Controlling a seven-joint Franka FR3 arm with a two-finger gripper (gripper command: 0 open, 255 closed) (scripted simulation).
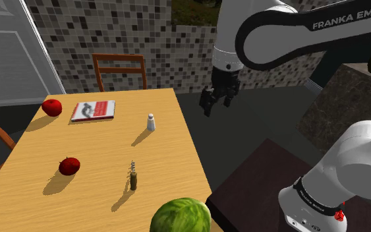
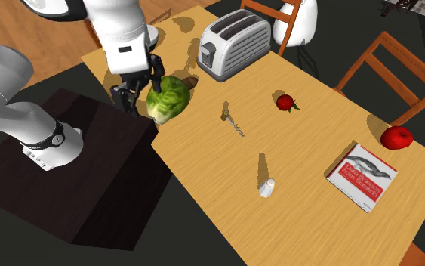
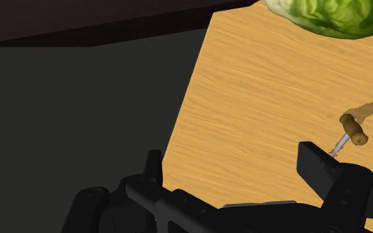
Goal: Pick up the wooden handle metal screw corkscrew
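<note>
My arm (image 1: 289, 33): arched over, wrist turned down. My gripper (image 1: 217, 104): fingers wide apart, holding nothing, well apart from the corkscrew (image 1: 133, 175).

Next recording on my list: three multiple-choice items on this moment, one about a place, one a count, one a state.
1. Where is the corkscrew? A inside a bowl; B on the bare tabletop; C held in the air.
2. How many red fruits are on the tabletop? A one; B two; C four.
3. The gripper is: A open and empty; B shut on the corkscrew; C shut on nothing.
Key: 1B, it rests on wood, apart from everything else; 2B, one beside the book, one nearer the corkscrew; 3A, its fingers stand apart with nothing between.
</note>
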